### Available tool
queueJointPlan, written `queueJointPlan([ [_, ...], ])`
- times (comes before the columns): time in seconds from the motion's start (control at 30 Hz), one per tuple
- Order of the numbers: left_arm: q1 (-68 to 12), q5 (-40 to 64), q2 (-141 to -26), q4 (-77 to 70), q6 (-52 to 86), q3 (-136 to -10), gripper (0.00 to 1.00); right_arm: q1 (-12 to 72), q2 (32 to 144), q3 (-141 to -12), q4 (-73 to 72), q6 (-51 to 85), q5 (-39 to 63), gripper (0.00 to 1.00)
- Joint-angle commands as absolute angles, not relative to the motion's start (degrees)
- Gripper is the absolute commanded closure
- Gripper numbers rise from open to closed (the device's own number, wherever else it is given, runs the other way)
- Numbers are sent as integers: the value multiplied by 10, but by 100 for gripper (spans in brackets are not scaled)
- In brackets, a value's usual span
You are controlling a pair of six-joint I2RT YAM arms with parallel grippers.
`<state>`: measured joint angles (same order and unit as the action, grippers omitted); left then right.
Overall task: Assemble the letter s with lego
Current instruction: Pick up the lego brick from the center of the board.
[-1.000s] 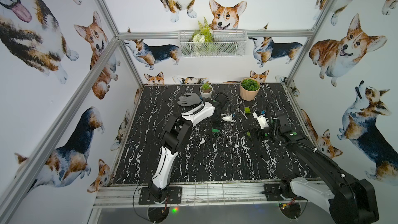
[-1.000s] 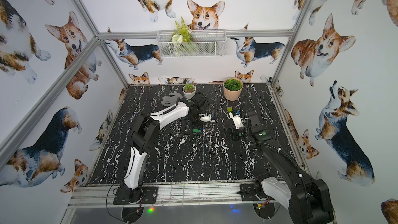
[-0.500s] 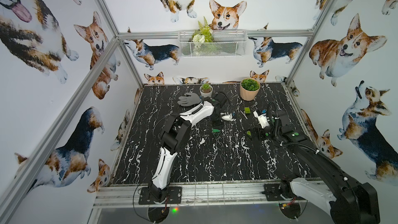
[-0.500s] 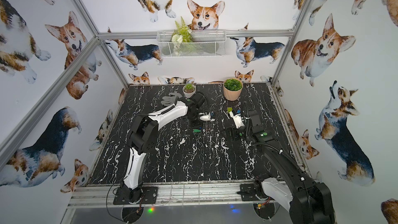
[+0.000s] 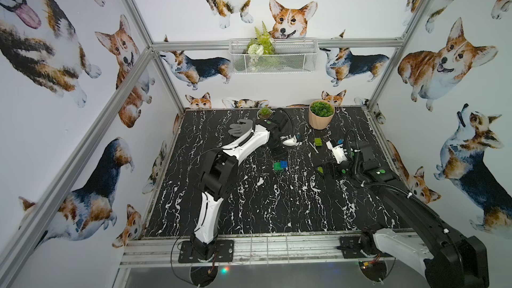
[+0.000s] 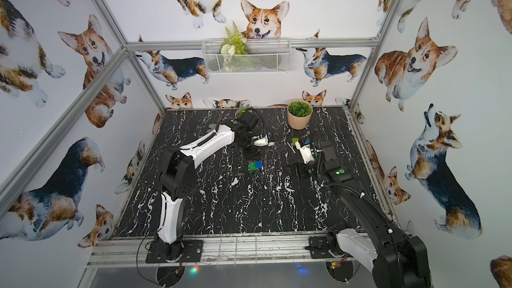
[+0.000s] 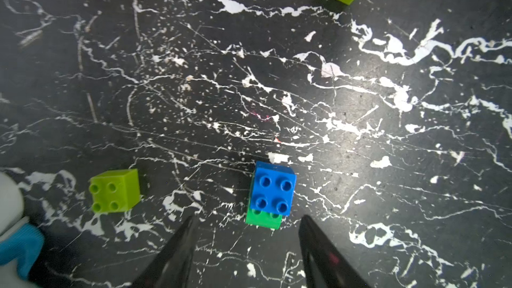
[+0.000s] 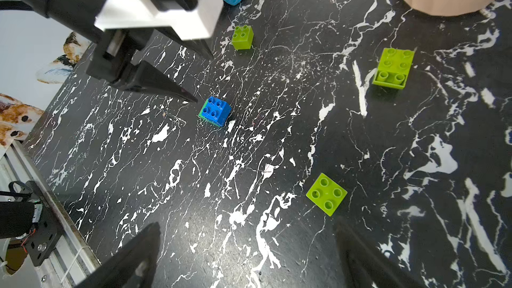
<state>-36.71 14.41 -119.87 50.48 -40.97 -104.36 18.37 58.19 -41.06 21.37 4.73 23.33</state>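
Table edges: our black marble tabletop [image 5: 249, 203] meets corgi-papered walls on three sides and an aluminium rail [image 5: 277, 247] at the front, where both arm bases sit.
Open room: we see the broadest bare stretch between the bricks and that rail.
Left gripper [image 7: 247, 216]: fingers moderately parted and holding nothing, with the tips just short of the stack.
Right gripper [image 8: 248, 227]: spread wide with nothing in it, above the table.
Stack: a blue brick [image 7: 273, 188] sits pressed onto a dark green brick [image 7: 263, 218], slightly offset, mid-table.
Other bricks: a lime brick [image 8: 243, 37] lies near the left arm's wrist, two lime bricks joined with an offset near the peach pot, and another lime brick [image 8: 327, 193] just ahead of the right gripper. All lie apart from the stack.
Assembly: we count four of six bricks joined, as two separate pairs.
Wire basket [image 5: 273, 56]: hung on the back wall, it holds fern sprigs and a white flower.
Peach pot [image 5: 321, 119]: at the back of the table, it holds a round green plant.
Small pot [image 5: 265, 112]: it holds a small plant beside a grey glove [image 5: 241, 128], partly behind the left arm.
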Motion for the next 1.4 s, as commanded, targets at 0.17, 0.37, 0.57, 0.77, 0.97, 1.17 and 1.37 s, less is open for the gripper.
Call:
queueJointPlan([
  [0.17,-338,81,-1186,476,-355,-1058,38,184,595,-432,219,36,231,0],
  [0.37,-324,35,-1217,464,-285,-1102,34,184,606,-442,217,36,228,0],
  [0.57,-325,41,-1242,440,-301,-1093,32,184,614,-448,220,32,228,0],
  [0.77,-313,46,-1295,467,-350,-1139,32,184,605,-447,229,30,221,0],
  [0.97,-296,67,-1340,461,-375,-1169,32,182,607,-442,229,32,221,0],
  [1.17,-292,76,-1371,460,-389,-1189,33,180,607,-443,235,30,219,0],
  [1.37,-292,78,-1398,462,-388,-1217,34,178,609,-442,235,29,221,0],
])
